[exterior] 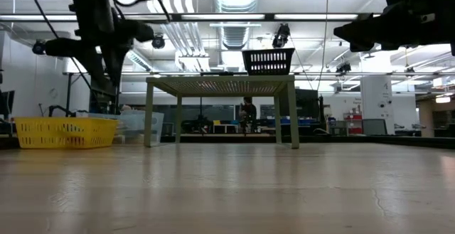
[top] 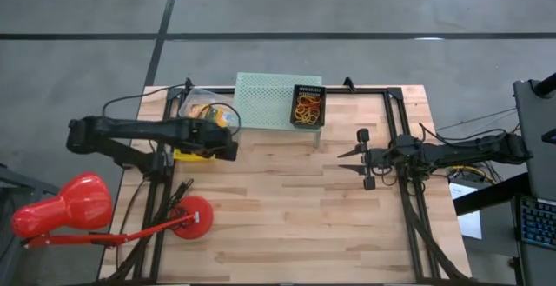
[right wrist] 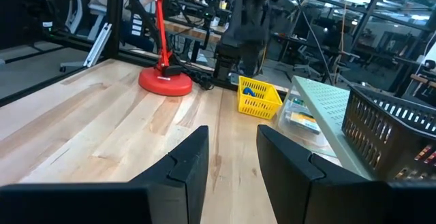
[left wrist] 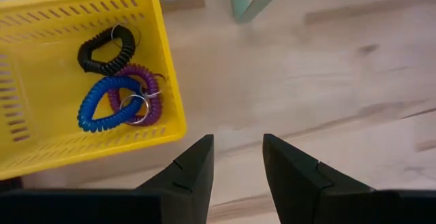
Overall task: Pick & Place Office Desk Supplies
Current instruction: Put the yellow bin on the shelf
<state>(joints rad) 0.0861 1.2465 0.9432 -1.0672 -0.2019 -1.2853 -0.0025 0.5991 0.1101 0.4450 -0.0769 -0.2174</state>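
Overhead, the left gripper (top: 228, 143) hangs above the yellow basket (top: 193, 153); the right gripper (top: 352, 162) hangs over bare table (top: 287, 208). In both wrist views the fingers are parted, holding nothing. Black (left wrist: 105, 49), blue (left wrist: 109, 103) and purple (left wrist: 146, 94) coil keyrings lie in the basket; rubber bands (top: 308, 107) fill the black basket (top: 307, 122).

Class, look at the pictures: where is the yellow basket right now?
In the high view the yellow basket sits on the table's left side, under the left gripper, left of the green stand.
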